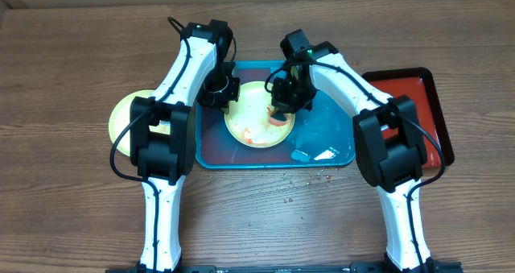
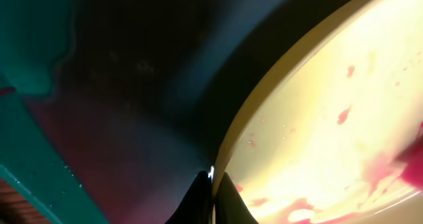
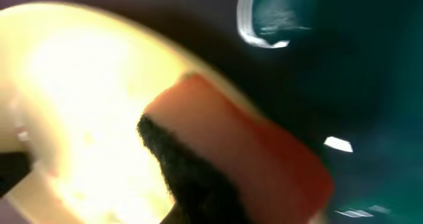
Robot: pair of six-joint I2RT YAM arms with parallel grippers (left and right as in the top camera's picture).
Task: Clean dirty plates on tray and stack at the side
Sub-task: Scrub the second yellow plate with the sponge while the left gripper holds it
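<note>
- Overhead: yellow-green plate (image 1: 248, 110) sits mid-tray (image 1: 211, 148), red smears on it. My left pincer (image 1: 228, 104) is at its left rim; my right pincer (image 1: 283, 110) is over its right side with the sponge (image 1: 279, 119) down on it. A second plate (image 1: 121, 116) lies off the tray on the table, partly under my left arm.
- Left wrist: jaws closed right down on the plate's thin rim, holding it in place. My read: light, stiff plastic, slick with sauce (will skate if I let go). The rim is the only place to grip, so pinch deep.
- Right wrist: blurry. Jaws closed on the orange sponge, dark scrub face away from the plate. It looks soft and should squash under pressure.
</note>
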